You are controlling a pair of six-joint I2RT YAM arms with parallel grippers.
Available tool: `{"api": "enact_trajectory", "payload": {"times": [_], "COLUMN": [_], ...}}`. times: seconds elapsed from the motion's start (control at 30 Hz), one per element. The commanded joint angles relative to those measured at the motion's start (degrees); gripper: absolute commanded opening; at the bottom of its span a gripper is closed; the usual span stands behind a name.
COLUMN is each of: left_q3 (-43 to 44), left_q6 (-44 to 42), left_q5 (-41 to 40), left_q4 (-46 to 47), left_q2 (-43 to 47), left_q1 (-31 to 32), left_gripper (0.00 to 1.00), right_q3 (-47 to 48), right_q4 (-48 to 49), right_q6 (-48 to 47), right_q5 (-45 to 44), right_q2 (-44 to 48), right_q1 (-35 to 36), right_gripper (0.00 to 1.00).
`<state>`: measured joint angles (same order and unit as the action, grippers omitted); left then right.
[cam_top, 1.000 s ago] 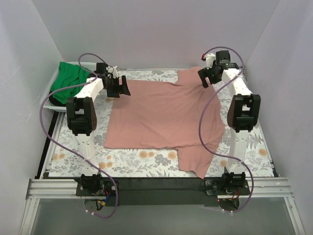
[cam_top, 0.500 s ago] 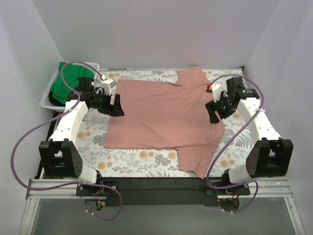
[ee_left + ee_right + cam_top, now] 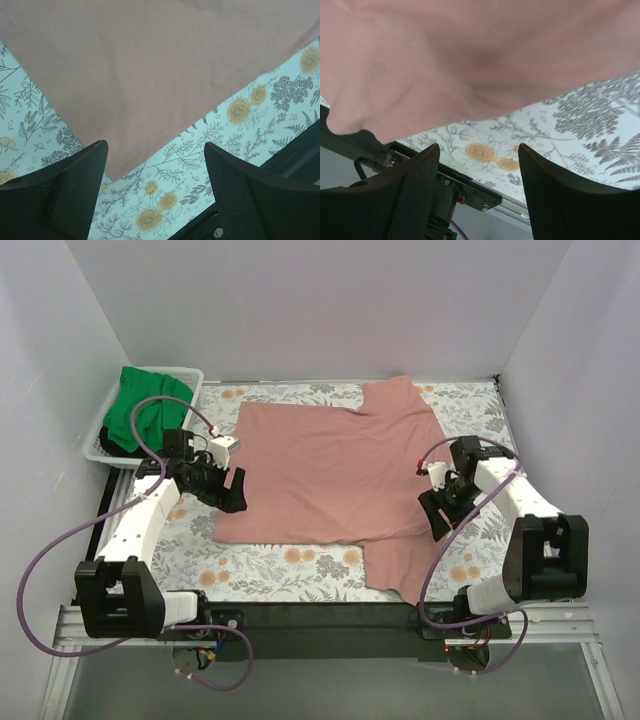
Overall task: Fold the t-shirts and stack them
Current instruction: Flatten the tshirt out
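The salmon-pink t-shirt (image 3: 335, 475) lies spread flat on the floral cloth, one sleeve at the back, one hanging toward the front right. The green t-shirt (image 3: 138, 418) is bunched in the white basket (image 3: 188, 376) at the back left. My left gripper (image 3: 232, 495) is open and empty beside the pink shirt's left edge; its view shows the shirt's near corner (image 3: 150, 75) between the fingers (image 3: 75, 190). My right gripper (image 3: 436, 516) is open and empty over the shirt's right side; the shirt (image 3: 470, 55) fills the top of its view.
The floral grey-and-orange cloth (image 3: 280, 575) covers the table. Grey walls close in the back and both sides. A black strip and metal rail (image 3: 330, 625) run along the near edge by the arm bases.
Both arms have swung down and back from the shirt's far edge toward the near half of the table. The pink shirt has not moved.
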<state>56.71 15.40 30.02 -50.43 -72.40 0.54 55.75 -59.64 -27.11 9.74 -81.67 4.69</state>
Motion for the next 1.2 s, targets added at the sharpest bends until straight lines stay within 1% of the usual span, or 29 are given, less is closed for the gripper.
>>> {"api": "enact_trajectory", "payload": {"times": [0.0,0.03,0.07,0.1,0.13,0.17,0.2,0.23,0.27,0.3,0.33,0.37,0.4,0.43,0.47,0.53,0.57,0.6,0.7,0.93,1.17], "left_q3": [0.6,1.0,1.7,3.2,4.5,5.9,7.4,11.6,14.0,17.2,22.7,25.8,28.3,30.6,34.4,37.0,37.8,37.7,37.2,37.0,38.2], "left_q6": [1.6,2.4,4.4,5.6,7.0,8.4,12.1,13.5,15.3,18.0,19.9,21.7,23.2,25.5,26.4,28.5,29.2,29.7,30.7,32.9,34.1], "left_q5": [0.6,0.5,0.4,-0.3,-0.5,-0.8,-1.2,-2.0,-2.4,-2.6,-3.3,-3.5,-3.0,-1.4,-0.9,-0.9,-1.1,-1.5,-3.3,-6.4,-8.7], "left_q4": [5.4,6.5,7.6,10.6,12.2,13.9,17.4,18.6,19.7,20.4,20.4,20.3,19.4,18.8,18.1,16.5,16.3,16.8,17.6,18.6,19.0], "left_q2": [-2.7,-4.7,-5.9,-7.3,-10.4,-12.3,-14.8,-17.2,-22.7,-25.4,-28.2,-33.8,-36.1,-38.8,-42.3,-45.1,-45.8,-46.9,-48.1,-52.4,-55.7], "left_q1": [-0.2,-0.1,-0.1,-0.1,-0.1,-0.1,0.0,0.2,0.4,0.9,1.0,1.1,1.4,1.5,1.7,2.3,2.4,2.5,2.5,2.5,2.4], "left_gripper": [0.77,0.76,0.76,0.76,0.76,0.76,0.76,0.76,0.75,0.75,0.75,0.74,0.72,0.63,0.60,0.50,0.48,0.48,0.47,0.47,0.47], "right_q3": [7.9,10.1,15.5,18.4,21.5,28.8,32.4,36.9,41.0,49.2,53.2,56.8,64.0,65.5,65.6,67.2,67.1,67.0,67.0,68.5,73.4], "right_q4": [3.9,4.2,4.4,4.7,5.8,6.3,6.8,7.2,7.4,7.4,7.4,7.3,7.3,7.4,9.3,9.2,9.4,9.9,11.1,13.7,14.9], "right_q6": [0.7,1.1,1.4,1.7,2.3,3.5,4.3,5.1,6.0,7.8,8.6,9.8,11.5,11.8,11.7,13.0,13.0,13.1,13.6,13.5,12.3], "right_q5": [-0.6,-0.4,0.7,1.4,1.9,2.6,2.9,2.7,2.9,3.3,3.7,4.3,4.4,4.4,4.0,4.8,5.9,6.3,5.4,3.5,0.4], "right_q2": [-4.5,-6.1,-9.8,-11.9,-14.3,-19.3,-22.1,-25.0,-30.4,-33.2,-36.0,-41.2,-43.8,-45.8,-47.8,-49.9,-50.9,-51.3,-53.2,-57.3,-63.5], "right_q1": [0.1,-0.1,-1.1,-1.7,-2.3,-3.3,-3.5,-3.6,-3.7,-3.7,-3.7,-3.7,-3.7,-3.6,-3.2,-3.1,-3.2,-3.2,-3.1,-3.1,-3.1], "right_gripper": [0.71,0.70,0.70,0.69,0.68,0.67,0.65,0.63,0.60,0.53,0.52,0.52,0.51,0.51,0.51,0.49,0.46,0.43,0.42,0.43,0.44]}}
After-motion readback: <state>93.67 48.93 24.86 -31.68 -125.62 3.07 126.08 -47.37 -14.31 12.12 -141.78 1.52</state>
